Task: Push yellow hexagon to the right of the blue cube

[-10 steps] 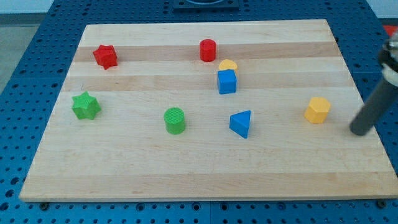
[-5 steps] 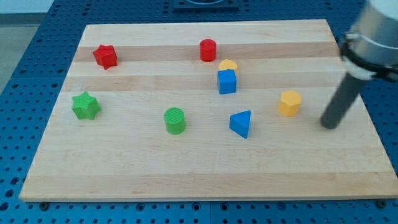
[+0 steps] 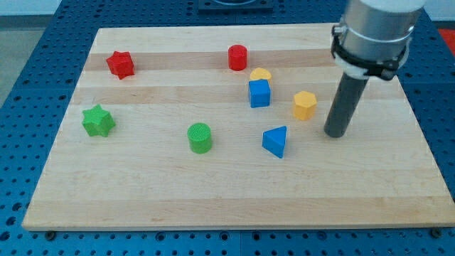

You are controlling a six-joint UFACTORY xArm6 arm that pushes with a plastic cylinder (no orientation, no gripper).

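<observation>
The yellow hexagon [image 3: 305, 104] lies on the wooden board [image 3: 234, 199], to the right of the blue cube [image 3: 259, 93] and slightly lower, with a gap between them. My tip [image 3: 335, 134] rests on the board to the right of and a little below the hexagon, apart from it. The rod rises up toward the view's top right.
A yellow half-round block [image 3: 260, 73] touches the cube's top edge. A red cylinder [image 3: 237, 57] sits above it. A blue triangle [image 3: 276, 141] lies below the cube. A green cylinder [image 3: 200, 137], a green star [image 3: 97, 121] and a red star [image 3: 120, 64] stand to the left.
My tip has moved left across the board. The yellow hexagon has slid left and up, from the right side to just right of the blue cube. The other blocks have not moved.
</observation>
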